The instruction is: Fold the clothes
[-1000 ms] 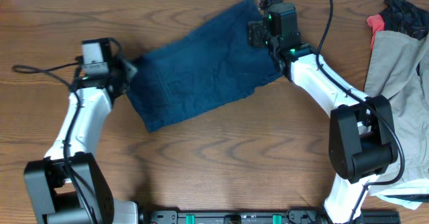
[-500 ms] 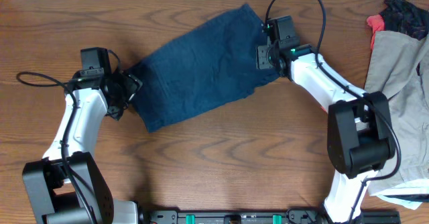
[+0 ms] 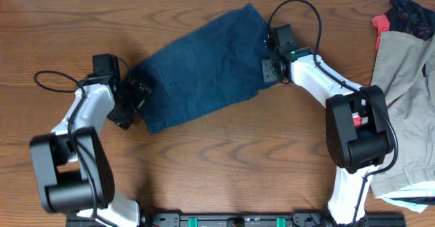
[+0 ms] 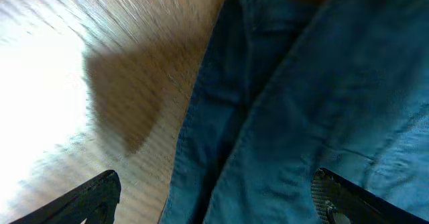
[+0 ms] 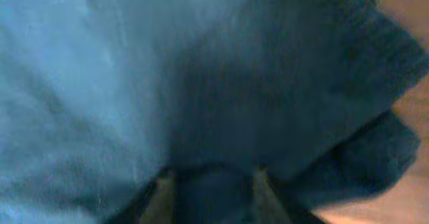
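Observation:
The dark navy denim shorts (image 3: 204, 64) lie folded in a slanted band across the back of the table. My left gripper (image 3: 134, 94) is at their lower left end. In the left wrist view it (image 4: 218, 197) is open wide, its fingers on either side of the shorts' hem edge (image 4: 301, 103). My right gripper (image 3: 267, 69) is at the shorts' right edge. In the blurred right wrist view its fingers (image 5: 214, 187) have a bunch of dark denim (image 5: 134, 70) between them.
A beige garment (image 3: 408, 84) lies at the right edge of the wooden table (image 3: 224, 166). A red cloth (image 3: 380, 24) and a dark patterned cloth (image 3: 411, 13) lie at its top. Cables run from both arms.
My right gripper has moved from the shorts' top right corner down along their right edge. My left gripper has moved toward me along the left end. The shorts' right side has drawn in a little.

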`<state>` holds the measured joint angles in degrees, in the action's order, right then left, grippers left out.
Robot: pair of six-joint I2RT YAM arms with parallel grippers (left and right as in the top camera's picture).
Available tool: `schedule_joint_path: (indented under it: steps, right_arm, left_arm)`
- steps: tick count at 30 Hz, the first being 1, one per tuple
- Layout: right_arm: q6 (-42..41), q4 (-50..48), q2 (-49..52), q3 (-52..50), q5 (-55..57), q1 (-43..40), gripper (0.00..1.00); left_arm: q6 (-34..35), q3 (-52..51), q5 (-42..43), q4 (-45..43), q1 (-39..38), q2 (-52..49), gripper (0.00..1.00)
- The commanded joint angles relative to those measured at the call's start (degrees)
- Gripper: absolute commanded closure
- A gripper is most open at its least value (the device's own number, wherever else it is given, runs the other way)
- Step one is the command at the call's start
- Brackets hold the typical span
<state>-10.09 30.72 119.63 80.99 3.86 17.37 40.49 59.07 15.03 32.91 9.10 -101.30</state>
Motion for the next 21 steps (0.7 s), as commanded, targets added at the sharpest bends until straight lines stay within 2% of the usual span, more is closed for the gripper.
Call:
schedule_joint_path:
  steps: [1, 6, 13, 17, 19, 20, 21]
  right_arm:
    - [-0.2, 3.8, 1.5, 0.6, 1.8, -0.1, 0.77]
    - [-5.4, 11.0, 1.4, 0.6, 7.8, -0.3, 0.8]
    - [-5.5, 12.4, 1.1, 0.6, 8.2, -0.7, 0.84]
    - [-5.5, 12.8, -1.2, 0.7, 8.2, -0.7, 0.82]
    - [-5.5, 12.7, -3.3, 0.8, 8.2, -0.8, 0.77]
    - [-5.5, 12.5, -4.3, 0.8, 8.2, -0.9, 0.74]
    - [-5.2, 12.3, -5.8, 0.8, 8.2, -0.9, 0.69]
  left_arm:
    - [0.0, -0.6, 3.1, -0.7, -0.1, -2.2, 0.08]
    - [-0.6, -0.6, 7.3, -3.9, -0.4, -4.3, 0.08]
    - [-3.4, -0.6, 8.6, -7.8, -2.7, -6.2, 0.08]
    - [-3.5, -0.6, 8.6, -7.8, -4.2, -6.6, 0.1]
    - [-3.7, -0.6, 8.6, -8.0, -4.7, -6.6, 0.27]
    - [-3.9, -0.6, 8.6, -8.1, -4.9, -6.6, 0.4]
    - [-4.1, -0.6, 8.6, -8.2, -5.1, -6.6, 0.59]
